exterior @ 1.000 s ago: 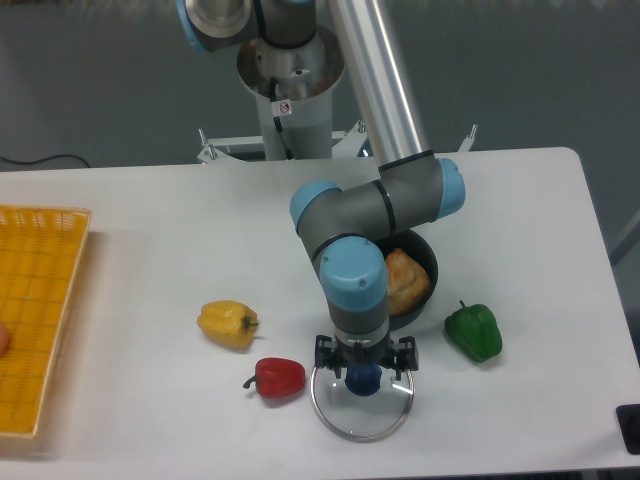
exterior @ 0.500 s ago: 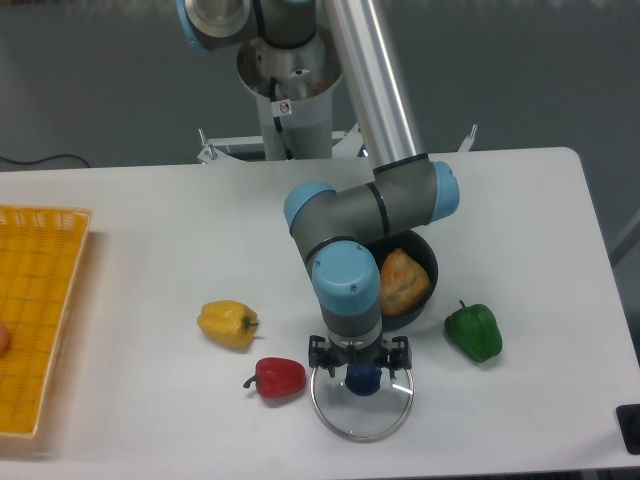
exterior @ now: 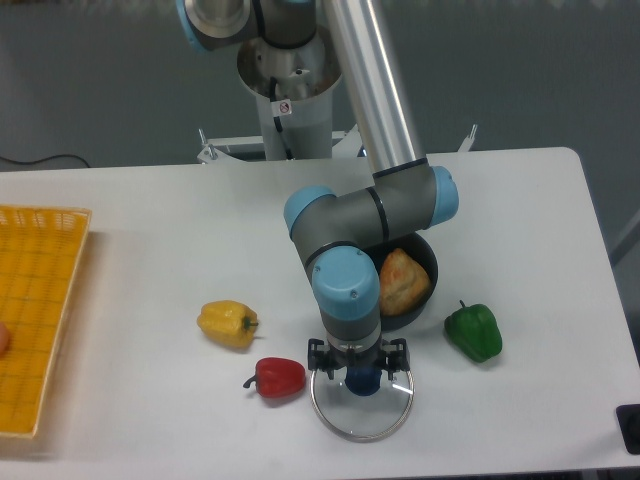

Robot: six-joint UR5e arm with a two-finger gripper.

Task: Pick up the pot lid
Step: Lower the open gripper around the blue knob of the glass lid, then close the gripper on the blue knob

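The gripper (exterior: 360, 364) is low over the near part of the table, pointing down, its fingers spread apart. Below it lies the pot lid (exterior: 362, 424), clear glass with a thin rim and a dark blue knob (exterior: 363, 381). In this view the knob shows between the two fingers, with space on both sides. How far the fingertips are above the glass cannot be told. The gripper body hides the lid's far edge.
A black pan (exterior: 431, 270) holding a brown item (exterior: 402, 283) sits right behind the gripper. A green pepper (exterior: 474, 332) lies right, a red pepper (exterior: 277, 378) close left of the lid, a yellow pepper (exterior: 228, 324) farther left. A yellow crate (exterior: 45, 300) stands far left.
Compared with a second ago, the gripper has shifted slightly left over the lid. Its fingers remain spread, and the lid has not moved.
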